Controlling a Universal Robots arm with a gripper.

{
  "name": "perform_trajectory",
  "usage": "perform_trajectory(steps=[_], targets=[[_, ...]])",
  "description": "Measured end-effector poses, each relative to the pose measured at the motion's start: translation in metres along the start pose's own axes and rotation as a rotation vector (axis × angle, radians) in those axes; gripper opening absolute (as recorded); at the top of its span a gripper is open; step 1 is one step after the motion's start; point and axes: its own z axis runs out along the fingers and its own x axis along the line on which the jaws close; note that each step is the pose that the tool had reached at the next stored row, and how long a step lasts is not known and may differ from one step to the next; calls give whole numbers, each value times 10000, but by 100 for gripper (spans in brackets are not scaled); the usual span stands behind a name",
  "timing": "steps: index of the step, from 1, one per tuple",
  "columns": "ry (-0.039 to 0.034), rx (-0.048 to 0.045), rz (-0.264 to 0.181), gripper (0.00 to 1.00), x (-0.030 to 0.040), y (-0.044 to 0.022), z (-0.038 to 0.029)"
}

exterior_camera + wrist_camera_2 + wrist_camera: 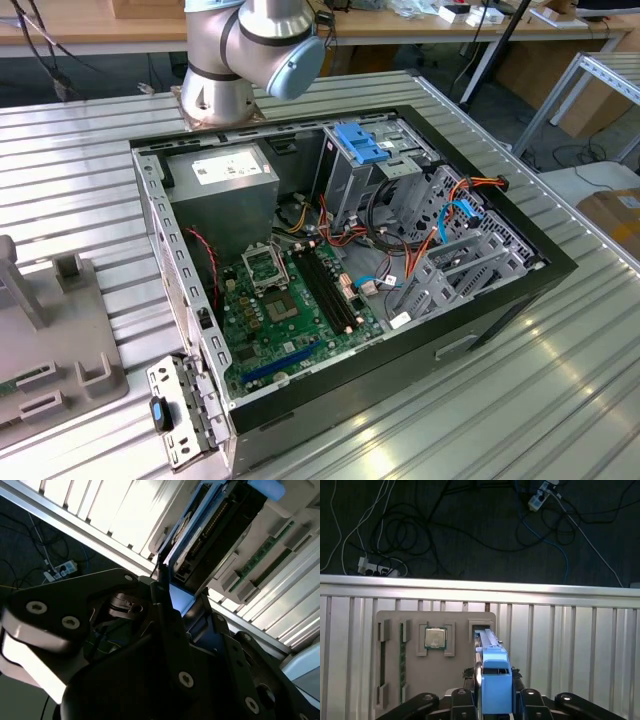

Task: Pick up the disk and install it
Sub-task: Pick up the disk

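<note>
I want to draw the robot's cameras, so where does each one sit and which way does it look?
Exterior view: off the arm, up high, looking down into the open computer case on the ribbed table; the arm shows its grey joints behind it.
First wrist view: on the wrist, looking down past the gripper at the disk held above the grey tray.
Second wrist view: on the wrist, close behind the gripper's dark body, facing the disk.
Shared: both wrist views show gripper, disk and tray.
</note>
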Motion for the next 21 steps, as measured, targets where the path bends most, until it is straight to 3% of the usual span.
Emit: perform_trajectory(steps=[4, 7, 11, 16, 18, 21], targets=[[1, -4, 0, 36, -1, 1, -32], [0, 0, 0, 36, -3, 2, -113], [0, 1, 0, 36, -11, 9, -388], [0, -1, 0, 36, -19, 15, -681], [0, 0, 0, 36, -20, 17, -744], [-1, 0, 0, 36, -25, 20, -915]])
